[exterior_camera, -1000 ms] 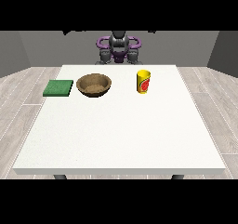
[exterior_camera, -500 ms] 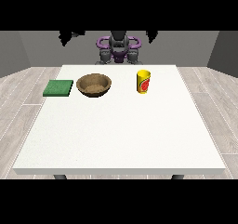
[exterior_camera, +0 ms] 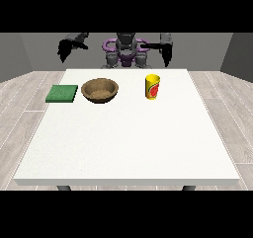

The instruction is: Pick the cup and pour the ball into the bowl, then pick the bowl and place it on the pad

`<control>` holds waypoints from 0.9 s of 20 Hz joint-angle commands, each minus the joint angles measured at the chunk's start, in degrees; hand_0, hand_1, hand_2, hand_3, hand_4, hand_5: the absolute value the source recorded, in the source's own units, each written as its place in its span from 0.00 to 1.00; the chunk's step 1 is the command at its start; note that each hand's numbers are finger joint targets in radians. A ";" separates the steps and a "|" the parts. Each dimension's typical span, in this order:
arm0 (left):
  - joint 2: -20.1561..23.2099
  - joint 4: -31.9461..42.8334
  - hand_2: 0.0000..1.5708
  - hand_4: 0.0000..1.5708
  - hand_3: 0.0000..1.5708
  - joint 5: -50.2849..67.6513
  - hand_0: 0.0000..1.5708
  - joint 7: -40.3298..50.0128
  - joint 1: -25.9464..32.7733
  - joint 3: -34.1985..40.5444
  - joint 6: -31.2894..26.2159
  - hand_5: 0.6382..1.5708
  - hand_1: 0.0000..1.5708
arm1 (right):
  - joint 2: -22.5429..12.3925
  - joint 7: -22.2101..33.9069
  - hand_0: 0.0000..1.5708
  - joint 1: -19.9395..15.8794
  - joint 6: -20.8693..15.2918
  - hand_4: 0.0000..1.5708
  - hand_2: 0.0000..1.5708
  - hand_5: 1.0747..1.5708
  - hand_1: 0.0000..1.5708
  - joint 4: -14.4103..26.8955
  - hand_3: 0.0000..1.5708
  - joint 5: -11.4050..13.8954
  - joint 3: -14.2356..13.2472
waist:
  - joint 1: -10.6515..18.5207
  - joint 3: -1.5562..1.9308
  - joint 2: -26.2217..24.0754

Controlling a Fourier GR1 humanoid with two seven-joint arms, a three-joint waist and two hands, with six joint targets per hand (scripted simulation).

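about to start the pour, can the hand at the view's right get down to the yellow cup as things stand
Probably yes. The hand at the view's right hangs raised behind the yellow cup, and nothing stands between them; the bowl sits well off to the side.

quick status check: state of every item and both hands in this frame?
Cup: upright on the table, untouched; ball not visible.
Bowl: upright on the table, between pad and cup, not held.
Pad: flat at the table's edge, nothing on it.
Hand at the view's left: raised behind the table, holding nothing.
Hand at the view's right: raised behind the table, holding nothing.
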 commanded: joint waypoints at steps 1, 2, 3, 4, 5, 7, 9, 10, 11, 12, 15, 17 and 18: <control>0.67 9.24 0.00 0.00 0.00 1.41 0.00 -10.25 0.28 3.64 -2.30 0.89 0.00 | -0.55 -3.63 0.00 0.84 2.23 0.11 0.00 1.00 0.00 1.18 0.00 -0.27 -0.33 | -1.37 0.00 0.94; -1.96 10.85 0.00 0.00 0.00 -0.42 0.00 -10.43 -1.86 1.82 0.31 0.89 0.00 | -2.79 2.17 0.00 -6.12 0.28 0.12 0.00 1.00 0.00 1.02 0.00 -1.74 -2.08 | -0.93 -0.02 2.83; -0.91 13.31 0.00 0.00 0.00 -0.40 0.00 -14.07 0.81 2.81 -1.00 0.88 0.00 | -1.39 -1.64 0.00 -1.74 1.03 0.11 0.00 1.00 0.00 1.56 0.00 -0.08 -0.87 | -0.96 -0.01 1.53; -1.14 16.39 0.00 0.00 0.00 -0.74 0.00 -17.52 1.24 3.29 -1.01 0.89 0.00 | -1.25 1.44 0.00 -2.92 0.53 0.13 0.00 1.00 0.00 -0.92 0.00 -1.14 -0.43 | -1.55 -0.02 1.31; 0.09 19.13 0.00 0.00 0.00 1.01 0.00 -20.57 1.83 5.27 -3.06 0.90 0.00 | -0.73 2.70 0.00 -2.49 -0.17 0.13 0.00 1.00 0.00 -3.07 0.00 -0.62 0.54 | -1.76 -0.04 1.81; -0.93 24.30 0.00 0.00 0.00 0.24 0.00 -20.70 -3.37 5.08 -1.87 0.90 0.00 | -1.04 0.63 0.00 -3.67 0.83 0.12 0.00 1.00 0.00 0.74 0.00 -0.18 0.59 | -2.02 -0.01 1.25; -1.43 26.46 0.00 0.00 0.00 -0.67 0.00 -23.72 -4.18 5.75 -0.04 0.89 0.00 | -3.77 1.38 0.00 -5.29 2.72 0.11 0.00 1.00 0.00 2.69 0.00 -3.01 -2.53 | -2.98 -0.01 2.12; -0.10 28.55 0.00 0.00 0.00 0.55 0.00 -21.85 -5.95 6.92 -1.24 0.88 0.00 | -2.27 -2.49 0.00 -2.60 3.02 0.13 0.00 1.00 0.00 4.04 0.00 -0.96 -1.13 | -3.10 0.00 1.39; -0.97 30.69 0.00 0.00 0.00 0.17 0.00 -25.43 -6.66 7.26 -0.32 0.88 0.00 | -3.51 -1.28 0.00 -5.14 3.67 0.13 0.00 1.00 0.00 3.02 0.00 -2.58 -1.99 | -3.99 -0.01 3.59; -3.72 31.40 0.00 0.00 0.00 -1.37 0.00 -25.62 -5.76 5.16 1.79 0.87 0.00 | -3.94 0.33 0.00 -4.87 3.22 0.13 0.00 1.00 0.00 4.26 0.00 -2.23 -2.22 | -3.28 0.00 1.28; -1.66 36.71 0.00 0.00 0.00 0.08 0.00 -27.24 -9.64 7.95 0.76 0.86 0.00 | -6.84 2.34 0.00 -8.43 4.16 0.08 0.00 1.00 0.00 4.20 0.00 -4.94 -4.77 | -4.45 -0.02 3.47; -1.41 39.83 0.00 0.00 0.00 0.32 0.00 -30.19 -12.30 9.73 2.64 0.87 0.00 | -7.07 2.96 0.00 -8.26 4.60 0.03 0.00 1.00 0.00 3.66 0.00 -5.22 -4.55 | -5.42 -0.02 3.85; -1.68 41.83 0.00 0.00 0.00 1.02 0.00 -31.93 -11.10 10.15 1.71 0.89 0.00 | -7.40 3.18 0.00 -7.49 5.12 0.06 0.00 1.00 0.00 3.18 0.00 -5.92 -5.04 | -5.63 -0.02 3.61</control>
